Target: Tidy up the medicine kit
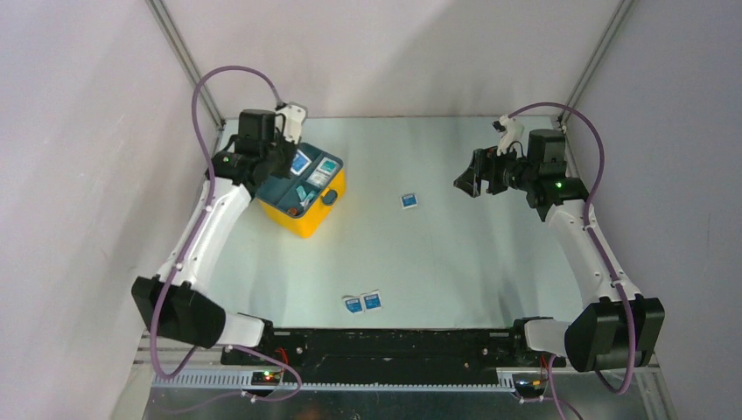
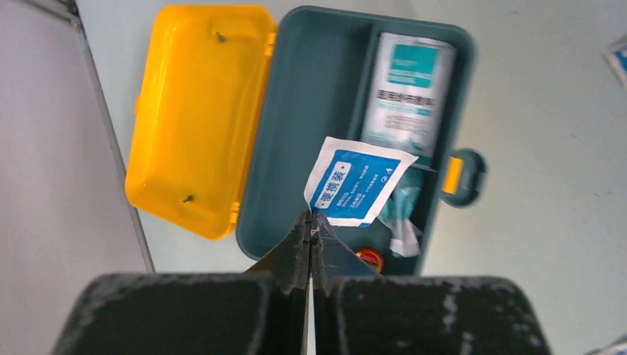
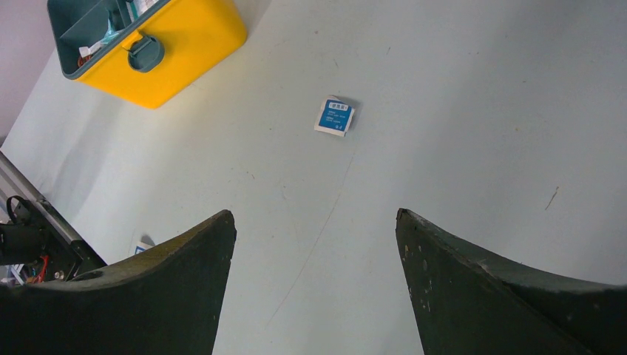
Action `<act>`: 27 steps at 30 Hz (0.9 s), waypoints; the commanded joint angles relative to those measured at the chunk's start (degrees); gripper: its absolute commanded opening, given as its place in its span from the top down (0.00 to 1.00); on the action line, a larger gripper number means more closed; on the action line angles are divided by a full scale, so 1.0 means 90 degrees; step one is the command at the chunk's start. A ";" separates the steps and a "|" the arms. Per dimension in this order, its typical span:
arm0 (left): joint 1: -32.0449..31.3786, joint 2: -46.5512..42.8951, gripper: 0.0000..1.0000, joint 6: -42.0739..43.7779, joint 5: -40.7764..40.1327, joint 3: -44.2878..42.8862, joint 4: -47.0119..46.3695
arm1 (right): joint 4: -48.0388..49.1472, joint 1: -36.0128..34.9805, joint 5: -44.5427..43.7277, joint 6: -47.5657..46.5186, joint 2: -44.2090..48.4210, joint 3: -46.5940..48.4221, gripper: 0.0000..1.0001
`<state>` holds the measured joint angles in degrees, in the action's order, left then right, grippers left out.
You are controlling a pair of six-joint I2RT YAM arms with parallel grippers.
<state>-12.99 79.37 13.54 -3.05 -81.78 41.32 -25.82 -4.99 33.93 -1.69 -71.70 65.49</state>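
Note:
The medicine kit (image 1: 306,219) is a yellow box standing open at the back left, its yellow lid (image 2: 194,111) folded back and a teal divided tray (image 2: 310,111) inside. My left gripper (image 2: 311,216) hovers over the tray, shut on the corner of a blue-and-white packet (image 2: 355,181). In the top view the left gripper (image 1: 293,168) is above the kit. A large teal-and-white pouch (image 2: 407,89) and a red-capped item (image 2: 370,257) lie in the tray. My right gripper (image 3: 314,214) is open and empty above bare table, also seen at the back right (image 1: 466,182).
One loose blue packet (image 1: 409,201) lies mid-table and shows in the right wrist view (image 3: 334,117). Two more packets (image 1: 353,304) (image 1: 373,301) lie near the front edge. The kit's blue-grey latch (image 2: 462,176) faces the table's middle. Enclosure walls stand close behind the kit.

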 commanded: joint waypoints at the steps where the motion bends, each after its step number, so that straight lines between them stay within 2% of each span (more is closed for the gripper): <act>1: 0.0395 0.0725 1.00 -0.0253 -0.0143 -0.0611 0.0000 | 0.0135 0.0027 0.0056 -0.0017 0.0148 0.0028 0.16; 10: 0.0541 0.2225 1.00 -0.0218 0.0059 -0.1350 -0.0150 | 0.0034 0.0041 -0.0016 -0.0057 0.0210 0.0028 0.16; 15: 0.0552 0.2698 1.00 -0.0145 0.0023 -0.1755 -0.0233 | 0.0076 0.0048 0.0019 -0.0042 0.0159 0.0021 0.16; 17: 0.0550 0.2871 0.88 -0.0116 -0.0028 -0.1903 -0.0234 | 0.0112 0.0053 0.0044 -0.0021 0.0144 0.0018 0.16; 18: 0.0551 0.2951 0.76 -0.0105 -0.0064 -0.1979 -0.0238 | 0.0122 0.0050 0.0042 -0.0018 0.0144 0.0018 0.16; 20: 0.0557 0.2962 0.65 -0.0120 -0.0157 -0.2029 -0.0237 | 0.0114 0.0056 0.0030 -0.0030 0.0158 0.0013 0.16; 24: 0.0541 0.2407 0.55 -0.0288 -0.0237 -0.1818 -0.0260 | 0.0049 0.0061 0.0001 -0.0063 0.0189 0.0013 0.16; 26: 0.0476 0.1870 0.52 -0.0370 -0.0023 -0.1516 -0.0270 | 0.0066 0.0065 0.0001 -0.0065 0.0195 -0.0009 0.16; 27: 0.0443 0.1446 0.52 -0.0410 0.0358 -0.1386 -0.0273 | 0.0098 0.0066 0.0004 -0.0066 0.0189 -0.0020 0.16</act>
<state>-8.45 104.99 11.86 -4.16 -96.82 40.62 -25.89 -4.73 33.91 -1.72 -71.61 65.47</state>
